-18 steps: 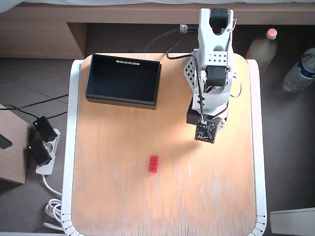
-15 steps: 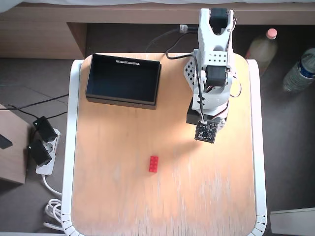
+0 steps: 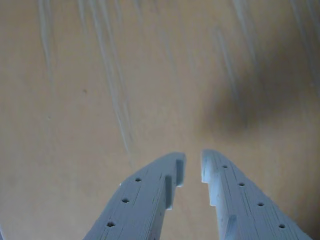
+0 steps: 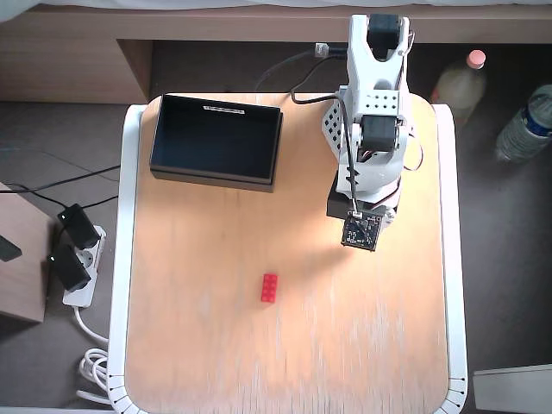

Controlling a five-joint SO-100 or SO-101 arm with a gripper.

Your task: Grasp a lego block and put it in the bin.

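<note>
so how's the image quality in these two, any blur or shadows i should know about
Wrist view: soft and hazy, with pale streaks of glare across the table and a dark blurred shadow at upper right beyond the end effector. Overhead view: sharper and evenly lit, the lego block and bin crisp, a faint sheen on the wood at the bottom.

In the overhead view the arm (image 4: 373, 129) covers your gripper, so you cannot see its fingertips there. In the wrist view the gripper (image 3: 193, 167) is cut off at the bottom edge, and the table (image 3: 100, 100) behind it looks blurred.
</note>
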